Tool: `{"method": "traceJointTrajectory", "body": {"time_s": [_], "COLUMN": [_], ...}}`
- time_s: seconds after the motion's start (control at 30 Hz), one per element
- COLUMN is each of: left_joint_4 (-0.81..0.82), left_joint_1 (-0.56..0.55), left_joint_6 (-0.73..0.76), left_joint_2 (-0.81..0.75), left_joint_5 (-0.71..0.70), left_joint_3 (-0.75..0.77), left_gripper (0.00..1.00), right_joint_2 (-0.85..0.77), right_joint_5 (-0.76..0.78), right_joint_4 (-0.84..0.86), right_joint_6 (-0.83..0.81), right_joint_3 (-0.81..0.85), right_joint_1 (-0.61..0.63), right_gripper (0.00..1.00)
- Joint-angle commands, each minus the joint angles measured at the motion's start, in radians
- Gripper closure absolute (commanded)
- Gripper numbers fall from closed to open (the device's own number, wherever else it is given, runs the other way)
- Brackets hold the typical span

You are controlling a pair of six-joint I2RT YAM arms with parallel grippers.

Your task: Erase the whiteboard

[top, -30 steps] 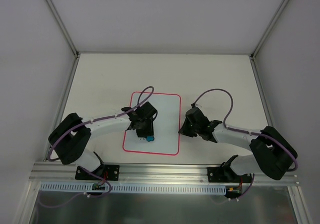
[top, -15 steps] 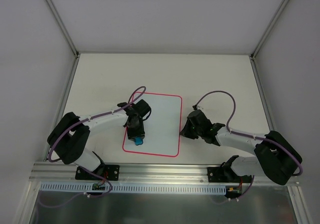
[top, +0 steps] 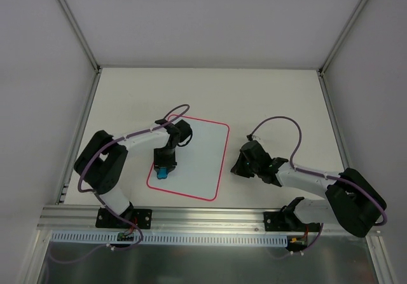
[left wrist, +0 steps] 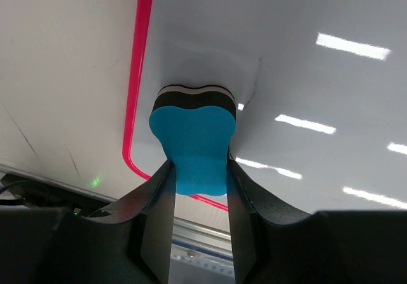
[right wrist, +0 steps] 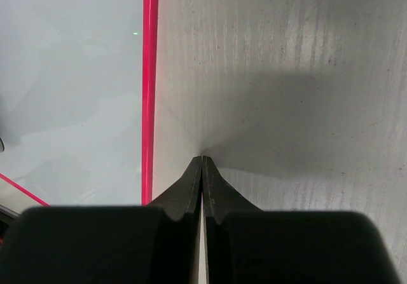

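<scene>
The whiteboard (top: 200, 157) lies flat on the table, white with a red-pink border, turned a little askew. No writing shows on it. My left gripper (top: 164, 169) is shut on a small blue eraser block (top: 163, 173) and presses it on the board near its near-left corner. In the left wrist view the eraser (left wrist: 193, 147) sits between my fingers on the board (left wrist: 305, 74), next to the pink border. My right gripper (top: 238, 168) is shut and empty, its tips on the table just right of the board's right edge (right wrist: 150, 87).
The pale table (top: 280, 100) is walled by grey panels at the back and both sides. A metal rail (top: 210, 217) with the arm bases runs along the near edge. Purple cables loop over both arms.
My left gripper has dragged the eraser left and toward the near-left corner. The board has shifted left and rotated slightly. My right gripper has stayed beside the board's right edge.
</scene>
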Motion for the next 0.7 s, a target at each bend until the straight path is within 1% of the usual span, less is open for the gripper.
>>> {"method": "traceJointTrajectory", "body": {"time_s": [0.0,0.1,0.23,0.3,0.4,0.53,0.57,0.6,0.67], "left_joint_4": [0.039,0.096,0.134,0.14,0.143,0.144,0.143,0.143,0.142], "left_joint_1": [0.015,0.008,-0.024,-0.073,-0.115,-0.1,-0.074,-0.074,-0.023], "left_joint_6": [0.075,0.112,0.163,0.186,0.191,0.189,0.195,0.198,0.206], "left_joint_2": [0.061,0.09,0.165,0.196,0.248,0.226,0.197,0.196,0.141], "left_joint_5": [-0.086,-0.029,0.017,0.026,0.054,0.042,0.039,0.04,0.037], "left_joint_3": [0.072,0.115,0.178,0.238,0.316,0.359,0.362,0.36,0.351], "left_gripper": [1.0,1.0,1.0,1.0,1.0,1.0,1.0,1.0,1.0], "right_joint_2": [0.03,0.015,-0.011,-0.026,-0.043,-0.069,-0.086,-0.086,-0.126], "right_joint_5": [0.051,0.059,0.065,0.071,0.076,0.088,0.097,0.102,0.116], "right_joint_4": [-0.123,-0.123,-0.125,-0.13,-0.148,-0.185,-0.205,-0.214,-0.251], "right_joint_6": [-0.044,-0.052,-0.067,-0.078,-0.095,-0.124,-0.138,-0.138,-0.164], "right_joint_3": [-0.041,-0.047,-0.055,-0.056,-0.047,-0.027,-0.019,-0.019,-0.004], "right_joint_1": [-0.001,-0.001,-0.004,-0.004,-0.005,-0.004,-0.004,-0.004,-0.004], "right_gripper": [0.99,0.98,0.93,0.91,0.88,0.84,0.81,0.8,0.76]}}
